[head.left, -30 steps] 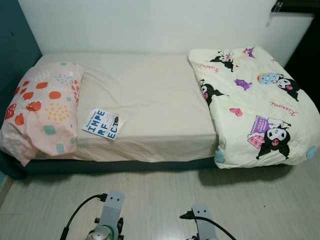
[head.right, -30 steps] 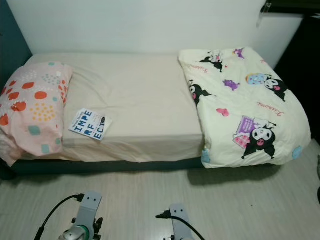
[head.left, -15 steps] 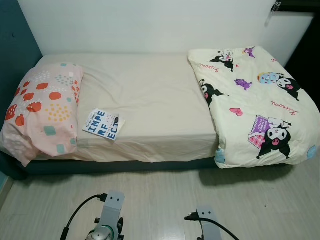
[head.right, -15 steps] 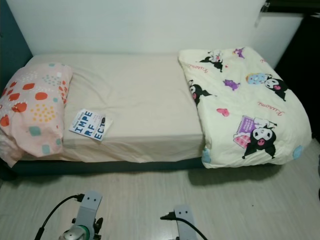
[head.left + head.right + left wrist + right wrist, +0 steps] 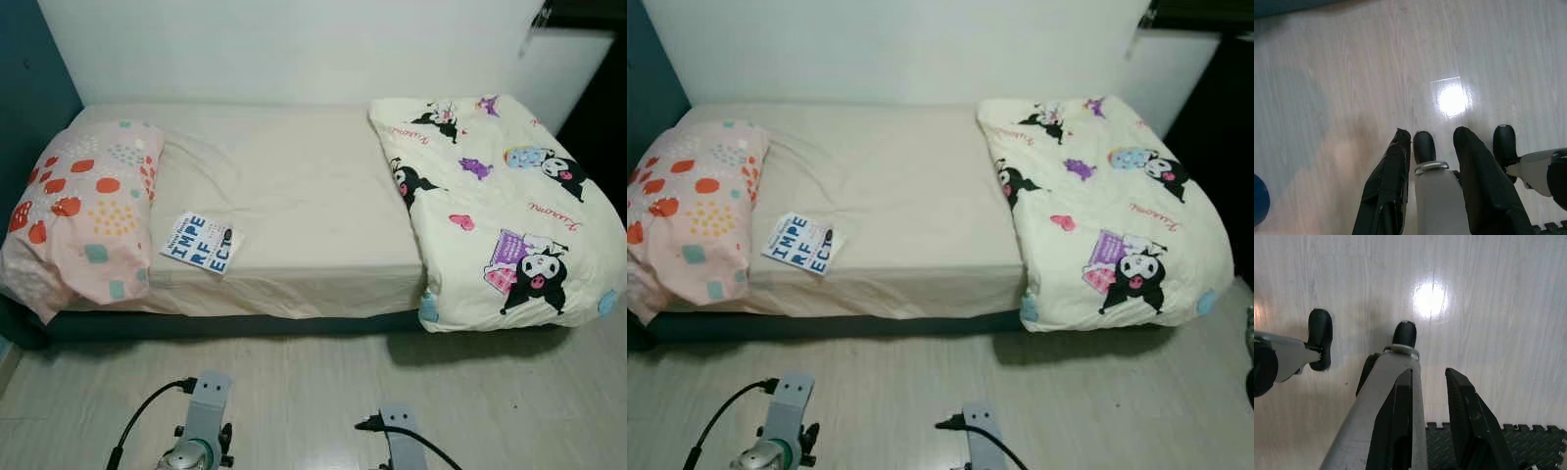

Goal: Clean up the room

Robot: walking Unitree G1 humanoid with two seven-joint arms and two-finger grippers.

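Head views: the book (image 5: 201,242) lies on the bed (image 5: 294,186) at 9 o'clock, beside the pillow (image 5: 83,211); folded duvet (image 5: 495,206) at 3 o'clock. Over the last second the left arm shifted slightly; nothing is collected. Left wrist: left gripper (image 5: 1432,161) open, empty above the floor (image 5: 1352,73). Right wrist: right gripper (image 5: 1430,396) open, empty.

Location type: bedroom in a home. Indicators: a low single bed (image 5: 294,196) with a beige fitted sheet set against a white wall (image 5: 294,49); a patterned pillow (image 5: 83,215) at one end; a folded cartoon-print comforter (image 5: 500,215) at the other; a book (image 5: 201,242) on the mattress; pale wood-look floor (image 5: 294,392).
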